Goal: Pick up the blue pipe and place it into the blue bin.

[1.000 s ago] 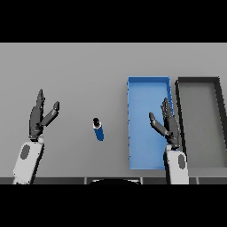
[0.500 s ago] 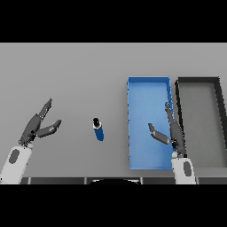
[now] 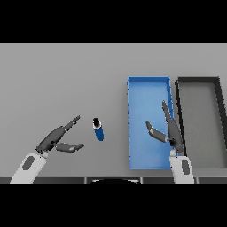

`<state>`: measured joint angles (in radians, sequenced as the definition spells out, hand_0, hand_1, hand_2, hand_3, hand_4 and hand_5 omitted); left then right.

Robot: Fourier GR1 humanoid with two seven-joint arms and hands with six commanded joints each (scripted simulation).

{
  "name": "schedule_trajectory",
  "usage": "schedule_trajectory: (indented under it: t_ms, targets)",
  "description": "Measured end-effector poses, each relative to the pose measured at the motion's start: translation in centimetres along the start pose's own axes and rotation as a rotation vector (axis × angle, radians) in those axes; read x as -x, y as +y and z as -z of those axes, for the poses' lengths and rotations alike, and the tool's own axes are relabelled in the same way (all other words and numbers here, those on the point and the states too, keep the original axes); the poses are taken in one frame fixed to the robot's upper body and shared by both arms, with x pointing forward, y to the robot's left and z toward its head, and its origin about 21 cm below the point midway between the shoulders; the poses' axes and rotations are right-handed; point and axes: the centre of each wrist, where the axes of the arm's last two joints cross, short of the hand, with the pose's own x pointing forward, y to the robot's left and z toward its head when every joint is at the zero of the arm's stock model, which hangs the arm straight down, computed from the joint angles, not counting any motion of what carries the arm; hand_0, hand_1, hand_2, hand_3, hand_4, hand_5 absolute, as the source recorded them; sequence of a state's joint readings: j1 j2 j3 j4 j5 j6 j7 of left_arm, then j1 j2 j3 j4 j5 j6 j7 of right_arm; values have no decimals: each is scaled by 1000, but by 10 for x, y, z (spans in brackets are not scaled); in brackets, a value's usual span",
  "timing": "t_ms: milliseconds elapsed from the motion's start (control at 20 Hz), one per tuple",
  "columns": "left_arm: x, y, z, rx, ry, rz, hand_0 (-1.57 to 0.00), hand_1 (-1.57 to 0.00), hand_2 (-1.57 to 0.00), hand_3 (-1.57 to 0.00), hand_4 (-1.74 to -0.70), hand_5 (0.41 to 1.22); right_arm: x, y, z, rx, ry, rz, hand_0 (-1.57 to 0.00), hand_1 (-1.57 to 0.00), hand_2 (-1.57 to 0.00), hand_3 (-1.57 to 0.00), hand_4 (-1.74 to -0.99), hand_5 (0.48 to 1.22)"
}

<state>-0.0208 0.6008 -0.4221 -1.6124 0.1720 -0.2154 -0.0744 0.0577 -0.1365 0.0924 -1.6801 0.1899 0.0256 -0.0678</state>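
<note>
A short blue pipe [image 3: 98, 130] with a dark and white end lies on the grey table, left of the blue bin [image 3: 133, 87]. My left hand [image 3: 56, 138] is open, low at the left, its fingers stretched toward the pipe with a gap between them and it. Over the bin's right side, my right hand [image 3: 170, 131] is open with its thumb spread out to the left. Neither hand holds anything.
A dark grey bin [image 3: 219, 91] stands directly right of the blue bin, the two walls side by side. The grey table [image 3: 57, 80] stretches far to the left and back.
My left hand has dropped and tilted to the right, its fingers now reaching toward the pipe. The right hand has shifted slightly right and turned edge-on. The pipe has not moved.
</note>
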Motion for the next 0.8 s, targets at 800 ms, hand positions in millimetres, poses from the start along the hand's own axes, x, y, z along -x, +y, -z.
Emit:
schedule_trajectory:
  t_ms: [800]
  targets:
    - [8,-64,83,46,-32,4,1,1,1,1,-1051,418,5,-6,-8,13,5,14,1,1,1,1,-1221,645]
